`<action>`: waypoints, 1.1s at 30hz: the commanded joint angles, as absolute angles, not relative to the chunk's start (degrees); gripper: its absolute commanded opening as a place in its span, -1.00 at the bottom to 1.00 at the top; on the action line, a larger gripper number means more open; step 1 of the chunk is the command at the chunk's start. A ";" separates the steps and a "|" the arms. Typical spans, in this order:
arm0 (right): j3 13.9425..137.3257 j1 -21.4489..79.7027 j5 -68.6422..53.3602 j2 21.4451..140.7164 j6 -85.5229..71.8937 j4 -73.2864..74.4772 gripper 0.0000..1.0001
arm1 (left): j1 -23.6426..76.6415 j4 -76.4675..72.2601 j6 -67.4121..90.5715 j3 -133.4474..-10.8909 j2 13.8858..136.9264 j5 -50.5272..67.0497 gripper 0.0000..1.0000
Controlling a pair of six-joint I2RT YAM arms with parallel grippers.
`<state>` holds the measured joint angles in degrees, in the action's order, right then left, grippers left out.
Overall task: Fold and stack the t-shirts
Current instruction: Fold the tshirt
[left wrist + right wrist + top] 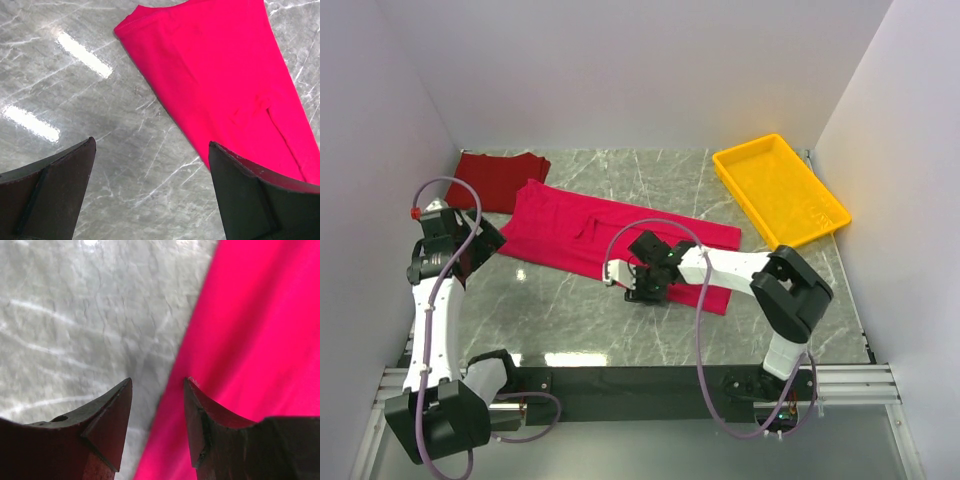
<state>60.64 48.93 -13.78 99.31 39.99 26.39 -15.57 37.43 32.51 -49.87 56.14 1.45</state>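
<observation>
The bright crimson t-shirt (620, 240) lies spread flat across the middle of the table. The darker maroon t-shirt (498, 178) lies at the back left, its corner under the crimson one. My left gripper (483, 243) is open and empty above the table by the crimson shirt's left end; in the left wrist view (152, 145) the shirt (225, 75) lies ahead and to the right. My right gripper (645, 288) is open, low at the shirt's near edge. In the right wrist view (157, 382) its jaws straddle that edge of the shirt (250, 330), holding nothing.
A yellow plastic tray (823, 214) stands at the back right. White walls close in the table on the left, back and right. Grey marble tabletop (590, 320) shows in front of the shirt.
</observation>
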 commanded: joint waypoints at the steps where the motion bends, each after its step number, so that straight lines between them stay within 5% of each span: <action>1: 63.45 49.75 -11.08 102.21 37.27 24.70 0.05 | -16.00 37.18 34.10 -49.48 53.79 2.46 0.99; 13: 65.04 49.66 -8.09 105.73 35.42 25.66 -0.06 | -16.00 38.05 34.37 -49.48 52.56 3.25 0.99; 21: 65.39 49.75 -11.33 106.62 34.80 29.44 -1.00 | -16.00 39.02 34.54 -49.22 51.07 3.69 0.99; 33: 60.56 62.12 -24.87 98.62 41.31 39.64 -1.00 | -16.00 38.85 36.03 -47.46 50.36 5.97 0.99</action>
